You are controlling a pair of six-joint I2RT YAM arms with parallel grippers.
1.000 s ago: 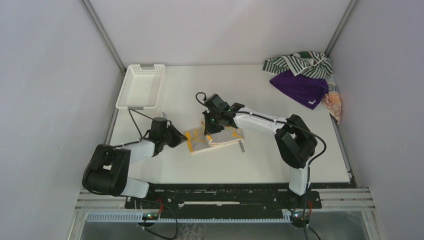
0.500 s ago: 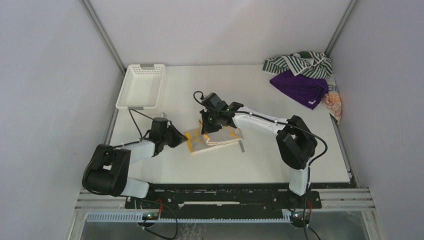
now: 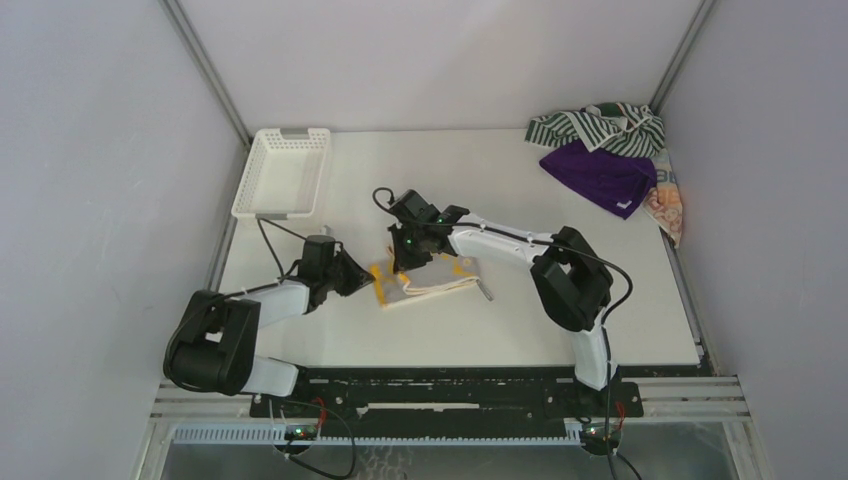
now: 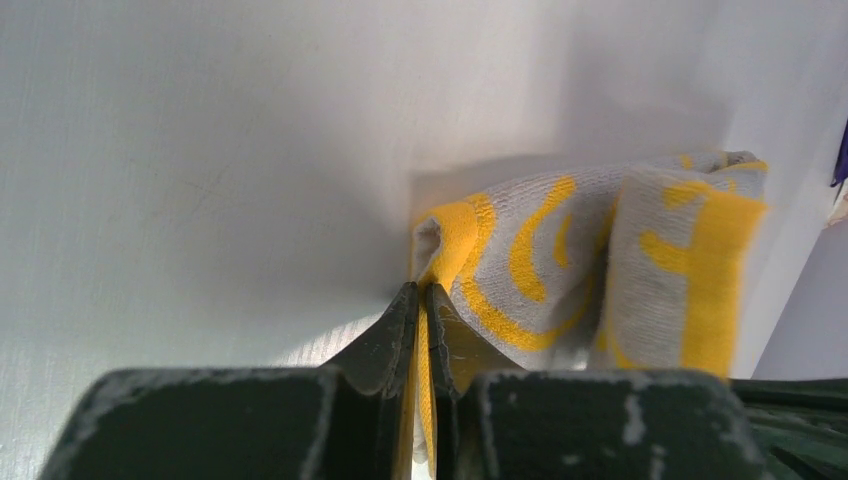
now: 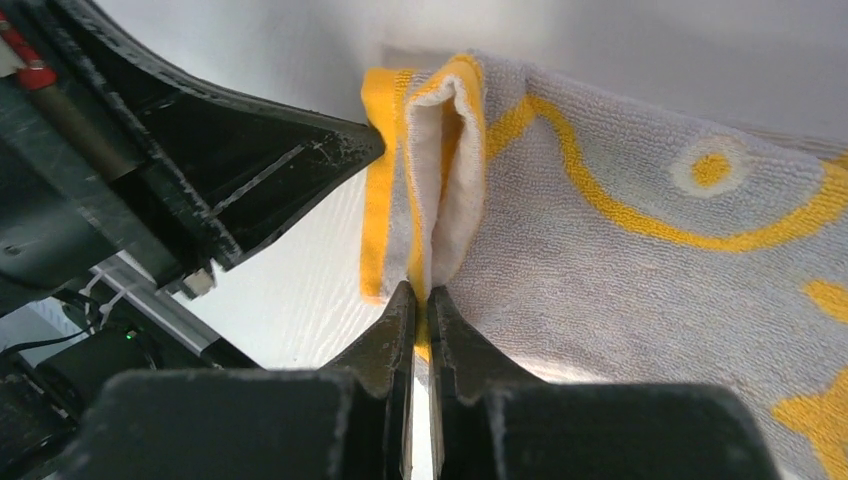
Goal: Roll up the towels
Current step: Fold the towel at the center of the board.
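The yellow-and-white towel [image 3: 432,282] lies folded at the table's middle. My left gripper [image 3: 366,279] is shut on its left edge, and the wrist view shows the yellow hem [image 4: 425,370] pinched between the fingers. My right gripper [image 3: 404,263] is shut on the left edge of the towel's top layer, with its folded hem [image 5: 445,160] just ahead of the fingers. The left gripper's black fingers [image 5: 250,160] show close beside that fold. The purple towel [image 3: 600,175], the green-and-white striped towel [image 3: 598,127] and the orange patterned towel [image 3: 668,205] lie heaped at the far right corner.
A white lattice basket [image 3: 284,172] stands at the far left of the table. Grey walls close in the table on three sides. Both arms meet over the middle of the table.
My right gripper has moved left along the towel's far edge, dragging the cloth over toward the left gripper. The left gripper has stayed put, still pinching the left edge.
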